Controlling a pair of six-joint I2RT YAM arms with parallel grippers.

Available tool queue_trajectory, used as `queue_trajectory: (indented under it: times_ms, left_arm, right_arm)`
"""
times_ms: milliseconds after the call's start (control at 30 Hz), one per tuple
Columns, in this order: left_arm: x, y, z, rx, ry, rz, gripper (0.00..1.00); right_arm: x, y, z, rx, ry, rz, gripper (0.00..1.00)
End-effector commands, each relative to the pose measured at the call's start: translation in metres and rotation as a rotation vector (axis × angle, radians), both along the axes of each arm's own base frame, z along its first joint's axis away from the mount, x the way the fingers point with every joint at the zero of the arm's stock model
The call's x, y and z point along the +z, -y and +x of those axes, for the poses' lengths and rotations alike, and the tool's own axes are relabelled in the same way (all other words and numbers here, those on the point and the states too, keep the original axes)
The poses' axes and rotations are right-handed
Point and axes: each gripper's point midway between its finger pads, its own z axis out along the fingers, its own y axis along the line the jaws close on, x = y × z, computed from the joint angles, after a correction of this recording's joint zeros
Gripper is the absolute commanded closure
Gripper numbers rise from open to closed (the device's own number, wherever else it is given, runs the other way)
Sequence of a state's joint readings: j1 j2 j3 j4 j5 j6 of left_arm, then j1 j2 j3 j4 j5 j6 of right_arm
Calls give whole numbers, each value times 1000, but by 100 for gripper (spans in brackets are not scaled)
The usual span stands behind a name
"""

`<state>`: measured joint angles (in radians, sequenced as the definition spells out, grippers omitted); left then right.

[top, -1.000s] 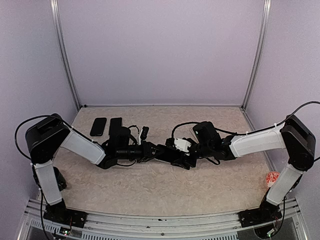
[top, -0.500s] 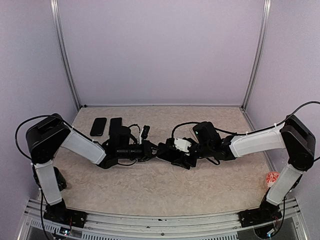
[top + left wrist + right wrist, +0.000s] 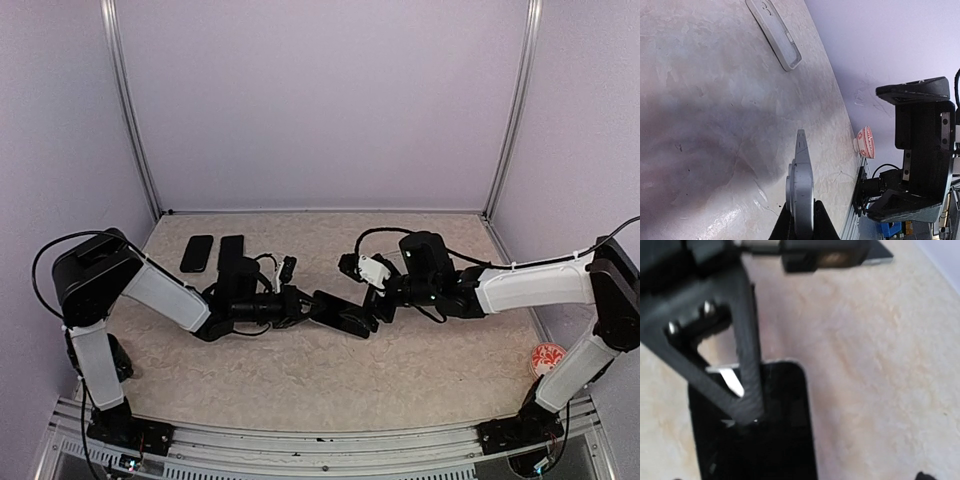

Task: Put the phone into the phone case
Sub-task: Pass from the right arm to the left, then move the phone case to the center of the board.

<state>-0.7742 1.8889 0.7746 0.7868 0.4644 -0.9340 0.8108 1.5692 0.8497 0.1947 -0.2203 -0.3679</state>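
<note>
Mid-desk, my left gripper (image 3: 305, 303) is clenched on the phone (image 3: 343, 315), a dark slab that juts toward the right arm just above the marbled desk (image 3: 300, 380). On the left wrist camera the phone (image 3: 801, 182) shows only edge-on, as a thin grey blade pinched between the fingertips (image 3: 783, 227) at the bottom of the picture. Its lower end is cut off there.

The phone case (image 3: 774, 29) lies flat on the desk well ahead of that blade and apart from it, a pale clear shell with its top end cropped. From overhead I cannot pick it out.

The right gripper (image 3: 377, 302) hangs close beside the phone's free end. Its wrist camera is blurred: a black finger (image 3: 747, 390) crosses in front of the phone (image 3: 785, 435). I cannot tell whether it touches, but those jaws are wide apart.

Two spare black phones (image 3: 197, 253) (image 3: 231, 249) lie side by side toward the far left corner. A red-and-white bowl (image 3: 546, 357) sits by the right edge near the front corner, partly behind the right arm.
</note>
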Motion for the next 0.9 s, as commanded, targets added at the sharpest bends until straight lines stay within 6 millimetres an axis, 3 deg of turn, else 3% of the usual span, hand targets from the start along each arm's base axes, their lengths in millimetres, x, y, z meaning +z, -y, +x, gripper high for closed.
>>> queue_trajectory:
  times_ms: [0,233,367,500,700,867]
  left_arm:
    - [33,1,3,-11,96,-90,100]
    - [43,-5,1,-2,115,-122,100]
    - [50,-11,1,12,128,-132,100]
    - [54,-15,0,21,137,-131,100]
    - [59,-22,1,47,154,-117,100]
    - [68,-34,3,85,181,-114,100]
  right_arm:
    - [24,9,3,-51,-28,107,0]
    - [41,52,41,-246,-119,231,0]
    - [38,85,75,-437,-128,233,4]
    - [18,104,100,-564,-145,164,12]
    - [-17,115,125,-656,-170,57,24]
    - [-51,122,144,-737,-219,-24,26]
